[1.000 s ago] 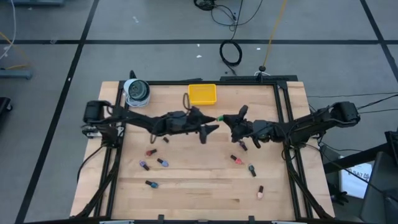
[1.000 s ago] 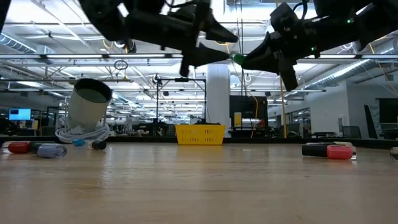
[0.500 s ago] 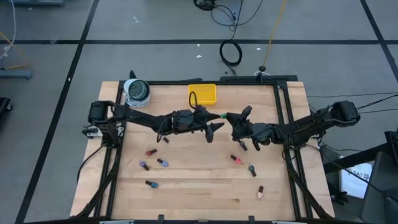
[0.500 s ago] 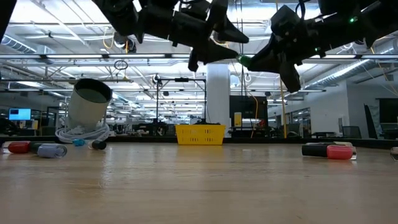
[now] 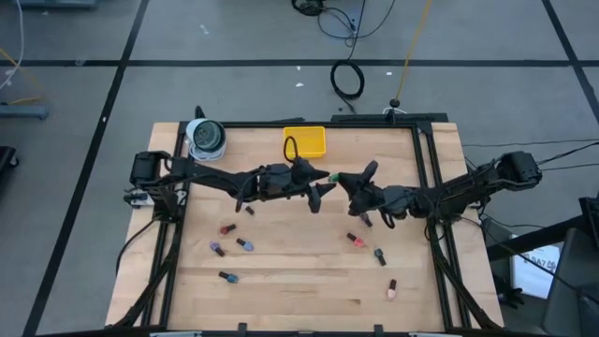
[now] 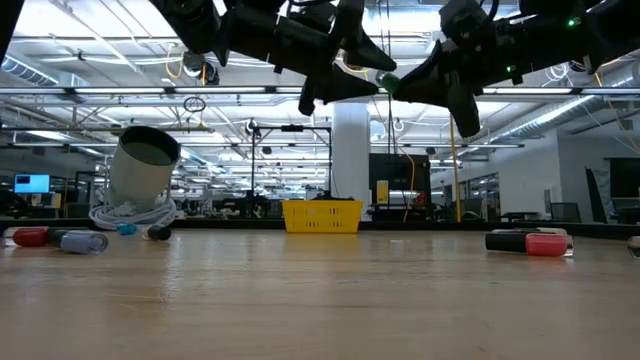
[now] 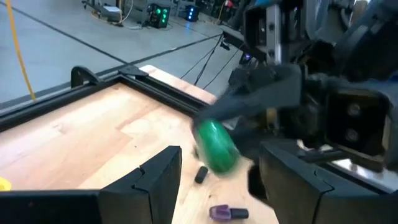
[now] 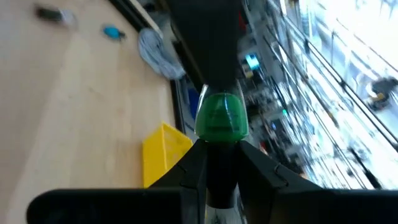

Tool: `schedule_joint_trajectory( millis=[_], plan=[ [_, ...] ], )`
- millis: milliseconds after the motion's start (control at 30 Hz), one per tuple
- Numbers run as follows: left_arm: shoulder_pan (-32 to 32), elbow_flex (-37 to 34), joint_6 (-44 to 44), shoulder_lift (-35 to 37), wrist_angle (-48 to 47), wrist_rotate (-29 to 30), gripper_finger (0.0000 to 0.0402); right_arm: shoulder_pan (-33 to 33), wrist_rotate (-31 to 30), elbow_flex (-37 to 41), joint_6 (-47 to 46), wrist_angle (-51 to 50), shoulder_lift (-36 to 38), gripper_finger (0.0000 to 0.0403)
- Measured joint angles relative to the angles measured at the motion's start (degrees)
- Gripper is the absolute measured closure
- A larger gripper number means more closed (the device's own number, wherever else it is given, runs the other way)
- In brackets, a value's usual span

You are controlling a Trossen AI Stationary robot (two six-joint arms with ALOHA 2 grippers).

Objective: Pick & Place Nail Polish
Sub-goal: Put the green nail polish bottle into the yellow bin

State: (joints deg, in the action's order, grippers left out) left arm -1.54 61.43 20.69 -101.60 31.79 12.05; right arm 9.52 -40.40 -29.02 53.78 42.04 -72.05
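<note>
The green nail polish bottle (image 8: 221, 118) was a tiny, light, rigid thing, probably glass with a smooth rounded body, so it looked likely to slip or twist under a loose pinch and to crack if dropped; the dark cap seemed the surest place to take it, since the body was glossy and curved. The right gripper (image 5: 344, 180) was pinching it by that cap end, its two fingers pressed in on either side, with the green body sticking out past the tips, high above the middle of the table (image 5: 281, 290) and just in front of the yellow tray (image 5: 305, 141). The left gripper (image 5: 321, 187) hung directly opposite, its fingers spread apart, and in the left wrist view the bottle sat in the gap between them without touching either. I judged this a handover in mid-air, not yet closed. Several other bottles lay scattered on the wood below, well apart from both grippers.
</note>
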Motion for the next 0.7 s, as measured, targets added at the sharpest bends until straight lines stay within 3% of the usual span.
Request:
schedule_joint_trajectory(
  millis=[700],
  plan=[
    [-0.57,-0.07,0.99,-1.92,2.96,-2.11,0.0188,-0.02,0.21,0.00,-0.11,1.03,0.00,0.0352]
  ],
)
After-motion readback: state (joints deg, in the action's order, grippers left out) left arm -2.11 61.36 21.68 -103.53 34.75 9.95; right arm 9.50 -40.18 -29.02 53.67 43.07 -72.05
